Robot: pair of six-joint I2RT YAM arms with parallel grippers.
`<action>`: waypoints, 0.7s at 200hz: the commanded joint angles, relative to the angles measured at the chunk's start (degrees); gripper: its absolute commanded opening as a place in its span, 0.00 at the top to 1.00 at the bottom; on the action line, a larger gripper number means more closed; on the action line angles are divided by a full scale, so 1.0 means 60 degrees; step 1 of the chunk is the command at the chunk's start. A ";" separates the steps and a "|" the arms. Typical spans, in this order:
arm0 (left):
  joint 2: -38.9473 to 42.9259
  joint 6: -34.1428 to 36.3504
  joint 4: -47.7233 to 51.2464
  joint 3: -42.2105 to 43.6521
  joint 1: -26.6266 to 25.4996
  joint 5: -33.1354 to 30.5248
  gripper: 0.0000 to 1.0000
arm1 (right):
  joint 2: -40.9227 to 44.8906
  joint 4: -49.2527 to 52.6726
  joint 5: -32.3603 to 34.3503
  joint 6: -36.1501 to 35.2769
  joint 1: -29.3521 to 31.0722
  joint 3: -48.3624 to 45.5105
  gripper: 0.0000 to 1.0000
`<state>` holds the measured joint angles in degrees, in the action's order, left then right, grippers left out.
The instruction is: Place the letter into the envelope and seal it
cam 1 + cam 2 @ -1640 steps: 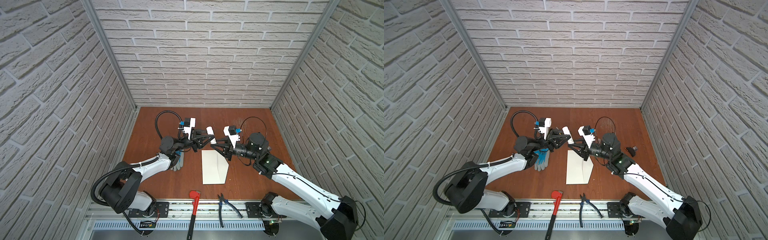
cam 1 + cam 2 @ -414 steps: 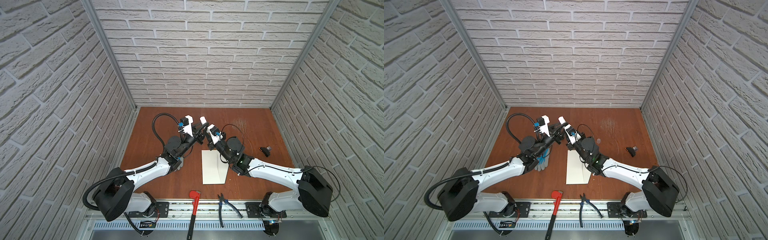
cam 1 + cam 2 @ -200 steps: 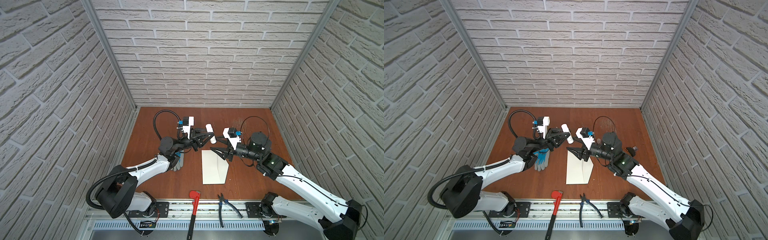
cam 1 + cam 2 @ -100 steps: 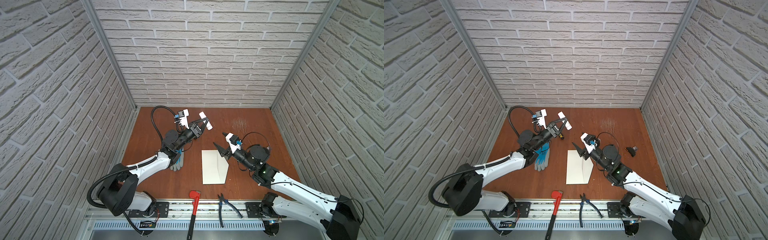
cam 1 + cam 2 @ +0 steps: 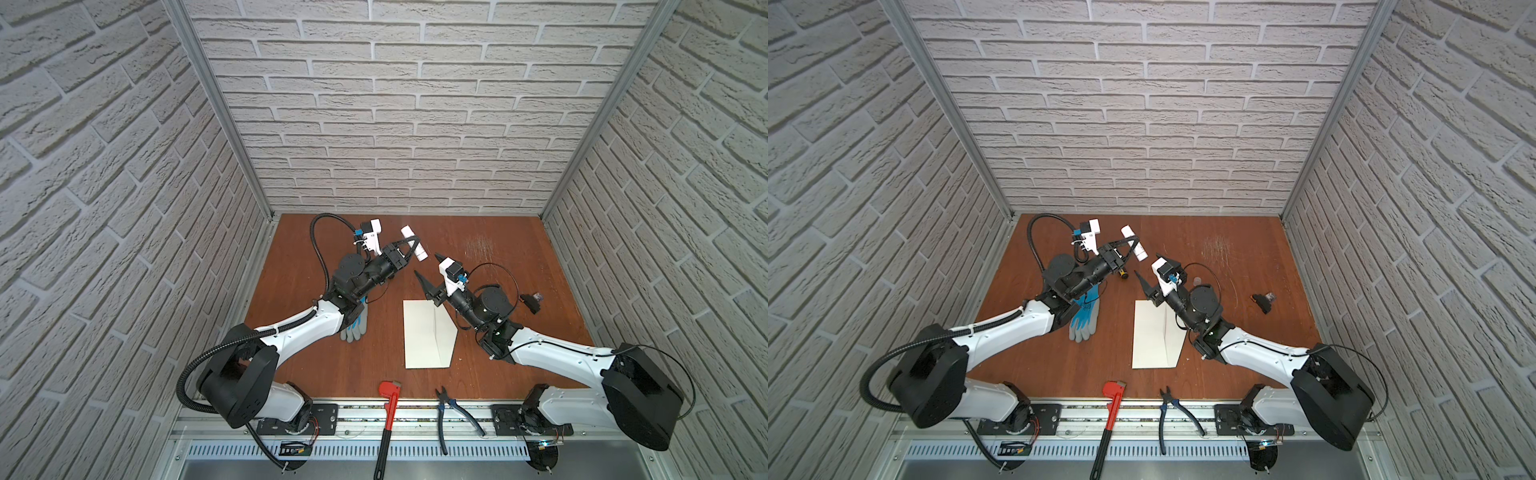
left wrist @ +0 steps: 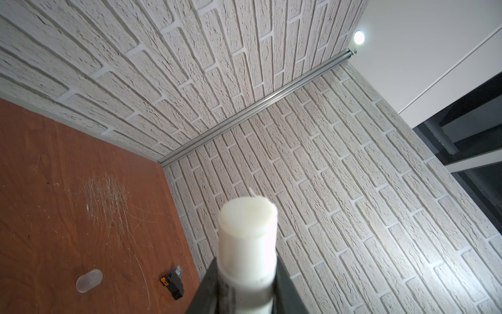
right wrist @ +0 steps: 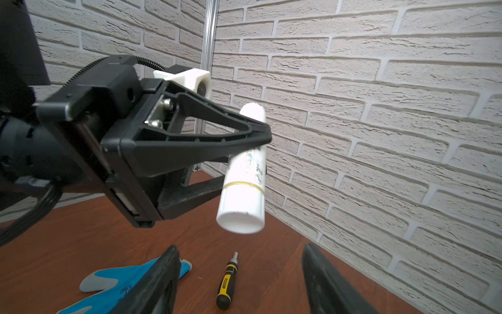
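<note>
Brown wooden table (image 5: 332, 365), white brick walls (image 5: 415, 124). In both top views, large cream-white paper envelope (image 5: 424, 332) (image 5: 1154, 332) lies between table centre and front edge; left gripper (image 5: 412, 246) clamps white plastic glue stick (image 5: 420, 253); right gripper (image 5: 426, 264) spread wide, empty. Left wrist view: stick's bare tip (image 6: 247, 214). Right wrist view: print reads "UESTIC".

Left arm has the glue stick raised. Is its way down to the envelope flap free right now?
Probably not yet. The right gripper, jaws open and empty, hangs over the far end of the envelope, between the flap and the glue stick in the left gripper. Nothing lies on the flap itself.
</note>
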<state>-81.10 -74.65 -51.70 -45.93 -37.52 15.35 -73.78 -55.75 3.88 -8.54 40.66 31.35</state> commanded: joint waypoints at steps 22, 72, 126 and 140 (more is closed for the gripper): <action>-0.0005 -0.0301 -0.0275 -0.0305 -0.0075 0.0308 1.00 | -0.0250 -0.1483 0.0056 0.0194 0.0049 0.0498 0.32; -0.0157 -0.0428 -0.0296 -0.0378 -0.0081 0.0535 1.00 | -0.0652 -0.1500 0.0264 0.0088 0.0019 0.0806 0.38; -0.0266 -0.0463 -0.0293 -0.0586 -0.0144 0.0905 1.00 | -0.1173 -0.1490 0.0370 -0.0024 -0.0097 0.1131 0.47; -0.0309 -0.0489 -0.0260 -0.0640 -0.0157 0.1032 1.00 | -0.1222 -0.1477 0.0393 -0.0084 -0.0125 0.1211 0.49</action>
<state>-82.46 -77.28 -49.93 -47.53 -37.98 18.83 -80.53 -62.00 5.15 -8.36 40.32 36.82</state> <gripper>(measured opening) 0.278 0.520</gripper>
